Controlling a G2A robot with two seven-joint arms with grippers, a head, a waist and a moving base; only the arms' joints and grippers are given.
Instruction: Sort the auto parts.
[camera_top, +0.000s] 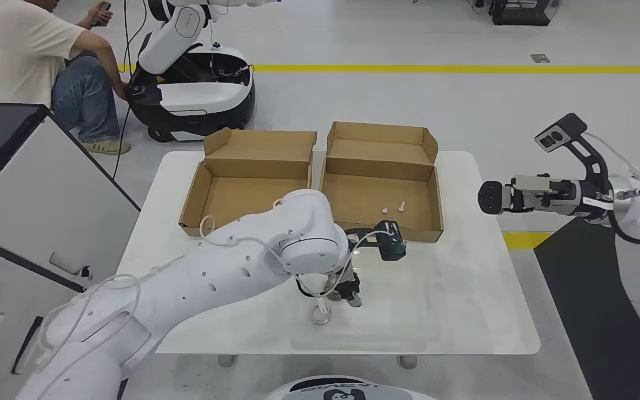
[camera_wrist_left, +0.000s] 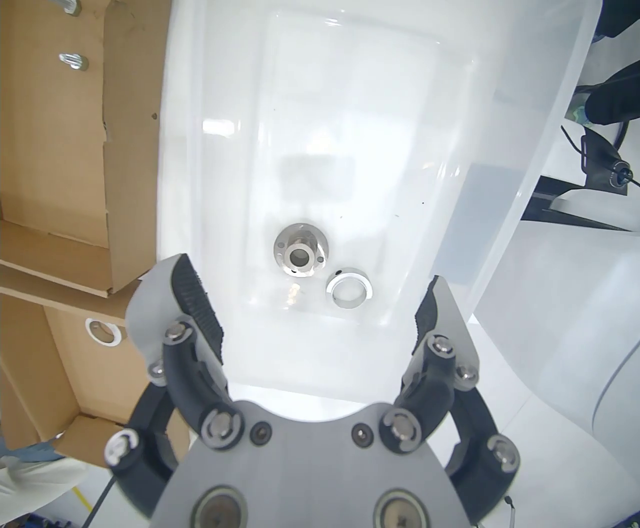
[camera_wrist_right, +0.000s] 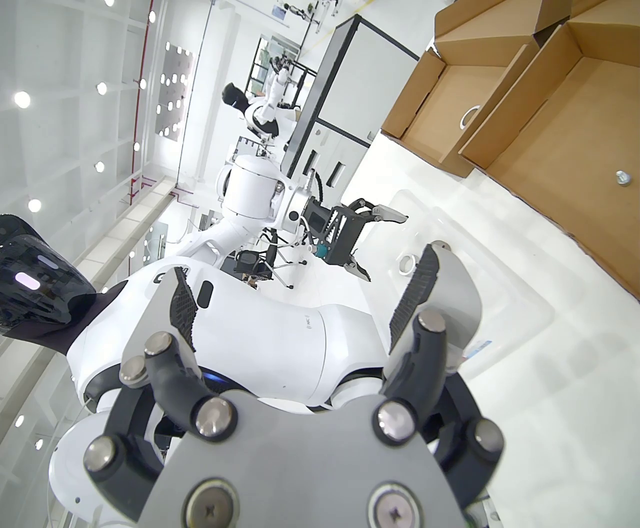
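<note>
A clear plastic tray (camera_wrist_left: 350, 125) lies on the white table (camera_top: 460, 300) near its front edge. In it are a flanged metal hub (camera_wrist_left: 300, 255) and, beside it, a plain metal ring (camera_wrist_left: 348, 287). My left gripper (camera_wrist_left: 307, 280) hangs open just above these two parts, holding nothing; the top view shows it (camera_top: 348, 292) over the tray near the ring (camera_top: 320, 314). My right gripper (camera_wrist_right: 305, 267) is open and empty, held off the table's right side (camera_top: 492, 196). From there I see the left gripper (camera_wrist_right: 350, 235) and the tray (camera_wrist_right: 500, 280).
Two open cardboard boxes stand at the table's back. The left box (camera_top: 245, 185) holds a white ring (camera_wrist_left: 102, 331). The right box (camera_top: 380, 190) holds bolts (camera_wrist_left: 73, 61). A grey cabinet (camera_top: 50, 200) stands left of the table.
</note>
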